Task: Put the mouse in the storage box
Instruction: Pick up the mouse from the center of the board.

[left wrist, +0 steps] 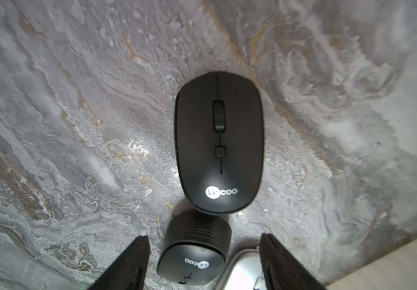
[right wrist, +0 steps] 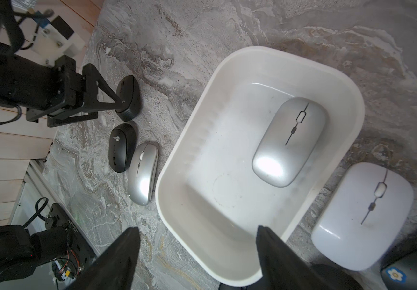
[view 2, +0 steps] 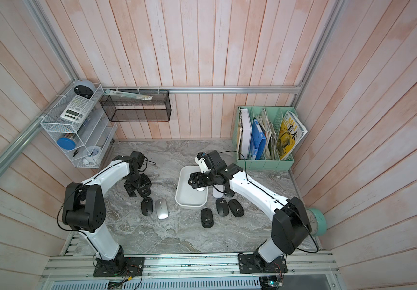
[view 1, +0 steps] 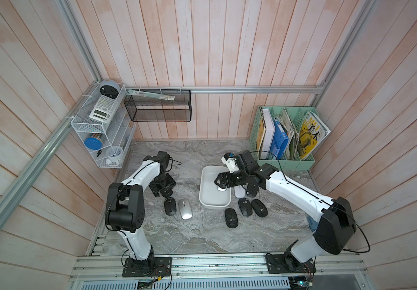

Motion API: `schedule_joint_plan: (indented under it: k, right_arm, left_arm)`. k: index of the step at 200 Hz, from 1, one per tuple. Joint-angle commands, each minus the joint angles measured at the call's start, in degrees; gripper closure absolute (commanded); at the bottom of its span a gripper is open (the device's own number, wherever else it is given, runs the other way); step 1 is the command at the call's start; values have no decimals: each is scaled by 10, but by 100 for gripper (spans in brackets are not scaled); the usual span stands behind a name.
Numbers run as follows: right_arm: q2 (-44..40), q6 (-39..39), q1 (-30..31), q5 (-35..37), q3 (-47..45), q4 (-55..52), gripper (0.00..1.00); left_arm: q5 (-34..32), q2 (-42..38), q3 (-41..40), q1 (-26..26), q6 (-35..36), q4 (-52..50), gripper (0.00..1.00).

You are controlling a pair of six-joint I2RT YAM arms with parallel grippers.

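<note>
mouse, silver oval, glossy storage box

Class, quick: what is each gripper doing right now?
Left gripper: open, jaws either side of a black mouse.
Right gripper: open, empty, over the storage box.

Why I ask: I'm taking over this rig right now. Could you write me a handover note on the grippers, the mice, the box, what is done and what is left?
Left gripper: open, its fingers either side of a black mouse, not closed on it.
Right gripper: open and empty, above the storage box.
Done: one silver mouse lies in the box.
Left: on the table lie a white mouse, a second silver mouse and other black mice. None is held.
</note>
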Motion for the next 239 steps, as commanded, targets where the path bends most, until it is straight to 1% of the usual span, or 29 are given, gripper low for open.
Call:
schedule_joint_plan:
  k: [1,49,95,173,239]
  right_arm:
    - [13,8,6,-13,2,15,20]
    - [20,9,11,-13,2,18,20]
    - [22,10,13,-13,-4,20,19]
    - [21,9,13,-6,-8,17,19]
    - [39,24,21,-35,-4,41,19]
  left_arm:
    - [33,10,-9,16,7,27,25]
    - [60,27,1,24,22,47,25]
    - [58,38,6,27,25,52,22]
    - [56,58,-6,41,28,87,22]
    - [74,84,-5,45,31,103,22]
